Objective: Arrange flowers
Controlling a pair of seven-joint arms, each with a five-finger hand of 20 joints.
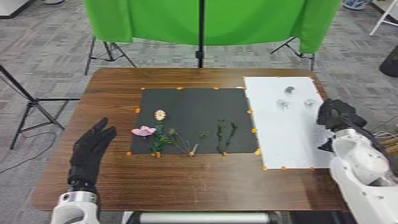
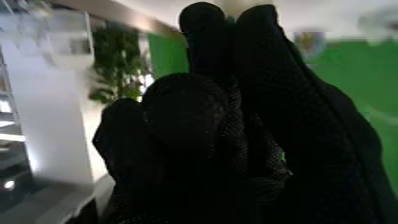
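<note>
- OK, left hand (image 1: 87,153): over the table's (image 1: 204,187) 9 o'clock side, fingers straight, released.
- Right hand (image 1: 336,116): 3 o'clock, by the white sheet's (image 1: 293,131) outer edge; fingers relaxed, released.
- Flowers all on the black mat (image 1: 200,106). From mat center: pink flower (image 1: 144,131) between 8 and 9, pale flower (image 1: 160,114) near 10, heads up toward 12.
- Leafy stems (image 1: 158,144) at 7 to 8, down to the mat's near edge.
- Green sprigs (image 1: 223,137) at 4 to 5, side by side.
- White sheet, toward its 12: dark bit (image 1: 290,90), two clear items (image 1: 282,103) just nearer. Too small to ID.
- Green cloth (image 1: 240,22) past the table at 12, black stand (image 1: 201,50) in front.
</note>
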